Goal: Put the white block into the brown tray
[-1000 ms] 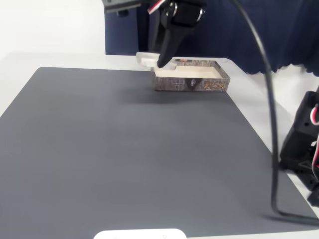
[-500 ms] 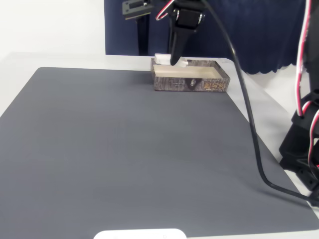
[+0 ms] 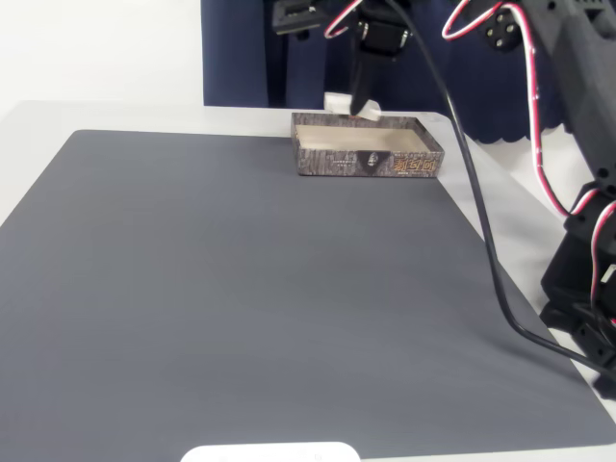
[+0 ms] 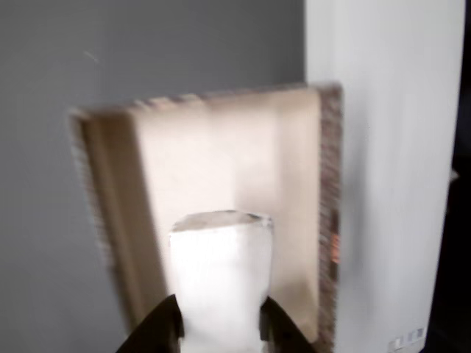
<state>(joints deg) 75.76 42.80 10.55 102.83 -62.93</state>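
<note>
A dark grey mat [image 3: 250,289] covers most of a white surface [image 3: 96,115], lit evenly and softly. Behind it hangs a navy curtain [image 3: 241,58] beside a plain white wall [image 3: 96,48].

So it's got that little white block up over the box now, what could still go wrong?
Two things, I'd guess. The pincer grips only one end of the white block, which juts out, so it could slip or twist on release. And in the fixed view the block hangs near the far wall of the brown tray, above its rim; dropped from there it might clip the wall, or bounce on the tray floor and land outside on the table.
</note>
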